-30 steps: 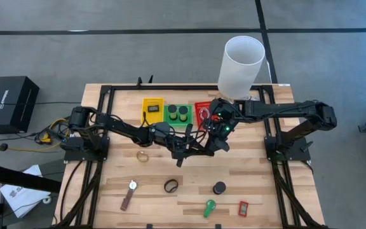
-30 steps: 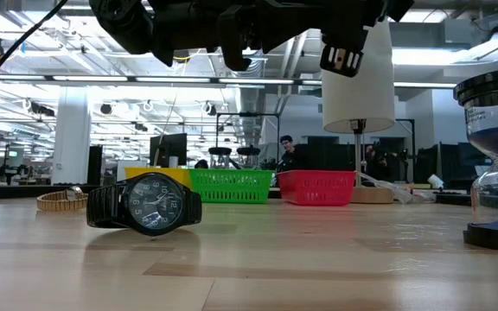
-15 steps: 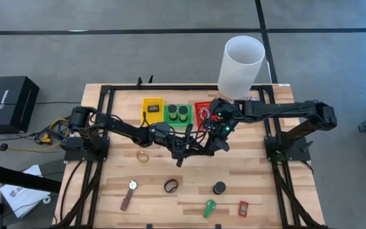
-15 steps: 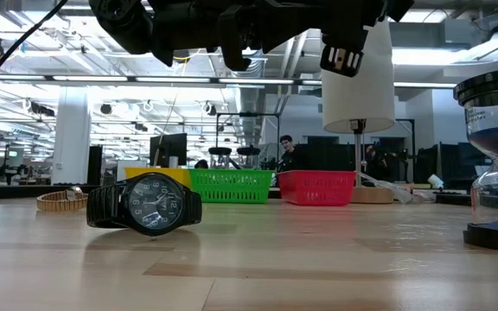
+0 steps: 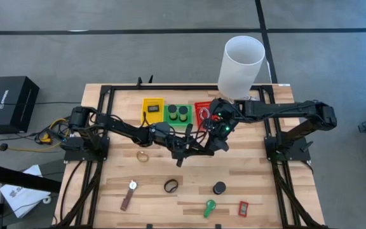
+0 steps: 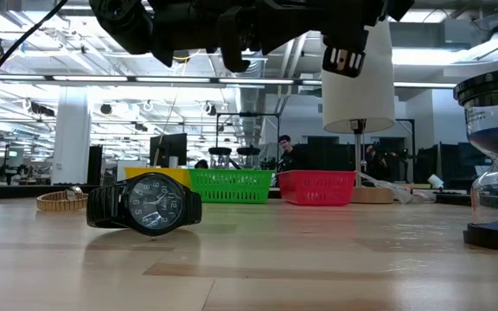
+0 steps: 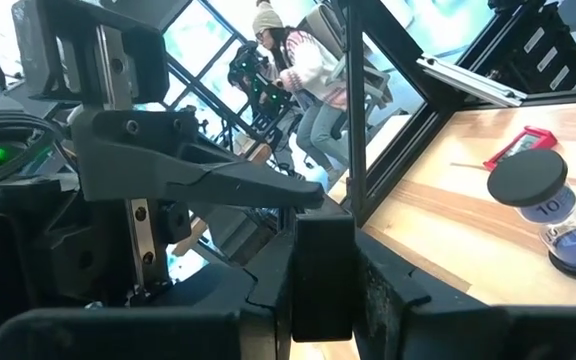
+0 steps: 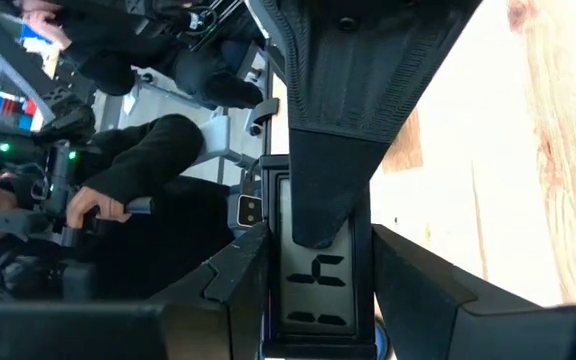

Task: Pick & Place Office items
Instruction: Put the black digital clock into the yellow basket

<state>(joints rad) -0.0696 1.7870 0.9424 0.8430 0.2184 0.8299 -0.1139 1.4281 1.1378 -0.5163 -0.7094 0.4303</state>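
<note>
Holding dead still, nothing's budged in the last second. My left claw [image 5: 192, 147] and right claw [image 5: 213, 141] sit nose to nose, only the left clenched on the black rectangle [image 8: 318, 270], which hangs between them. To me that's a handover stalled mid-swap. The watch [image 5: 171, 186] waits well clear of both.

Seen from overhead, one camera looks straight down on the whole table [image 5: 259, 184] and both arms. A second sits at tabletop height, facing level across the boards toward the room, a wristwatch [image 6: 145, 204] close before it. Both share the yellow tray [image 5: 152, 108], green tray [image 5: 178, 122] and red tray [image 6: 318, 187]. Two wrist cameras peer past their own fingers at close range.
</note>
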